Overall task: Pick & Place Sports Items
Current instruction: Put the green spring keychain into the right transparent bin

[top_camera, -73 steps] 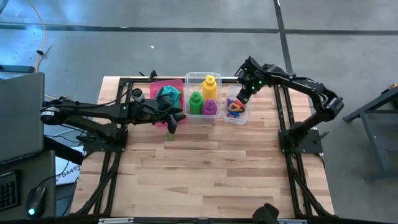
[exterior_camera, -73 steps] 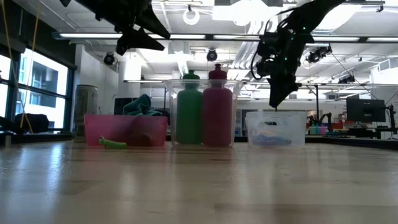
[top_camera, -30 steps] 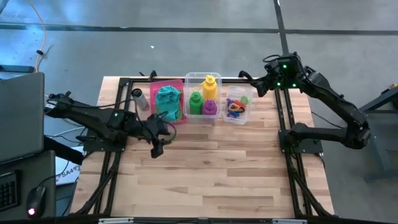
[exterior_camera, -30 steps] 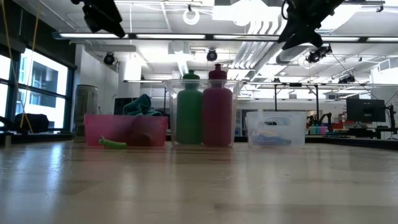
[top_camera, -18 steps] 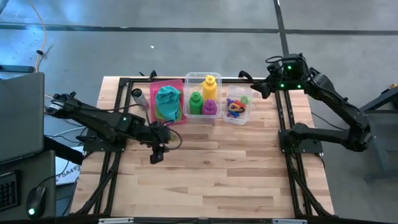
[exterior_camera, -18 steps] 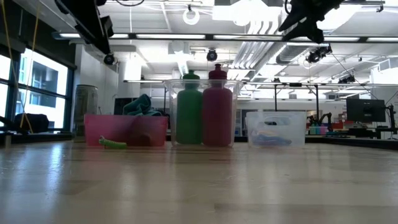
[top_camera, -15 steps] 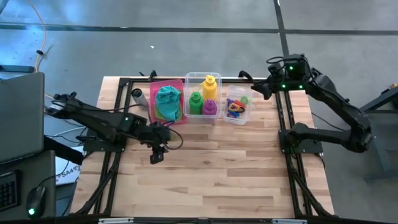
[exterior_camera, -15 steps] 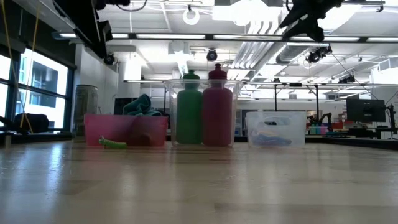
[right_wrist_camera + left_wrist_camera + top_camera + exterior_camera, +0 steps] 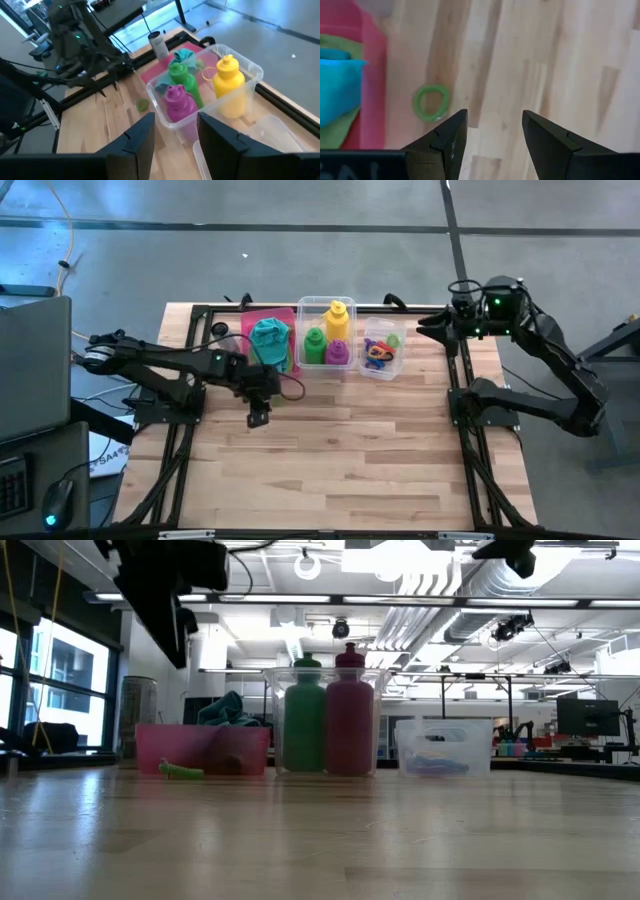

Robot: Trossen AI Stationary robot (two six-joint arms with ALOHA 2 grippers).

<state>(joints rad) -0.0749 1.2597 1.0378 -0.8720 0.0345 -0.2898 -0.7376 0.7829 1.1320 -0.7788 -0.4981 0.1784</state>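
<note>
The left gripper [image 9: 256, 418] hangs above bare wooden table [image 9: 330, 470] with its two fingers spread and nothing between them, just in front of the pink bin [image 9: 262, 317]. A single green ring [image 9: 430, 101] lies flat on the boards just beside that bin's front wall, apart from the fingertips. Inside the pink bin sit the teal cloth [image 9: 268, 340] and, under it, the lime green cloth [image 9: 335, 132]. Next along the row, the larger clear bin [image 9: 306, 305] holds three upright bottles: the green bottle [image 9: 314, 345] and purple bottle [image 9: 337, 351] in front, the yellow bottle [image 9: 337, 315] behind them. A smaller clear bin [image 9: 378, 370] beside it contains a heap of coloured rings [image 9: 378, 353]. A grey metal cylinder [image 9: 159, 44] with a dark cap stands to the left of the pink bin. The right gripper [image 9: 424, 328] hovers high near the table's far right corner, fingers parted and empty, facing the bins.
</note>
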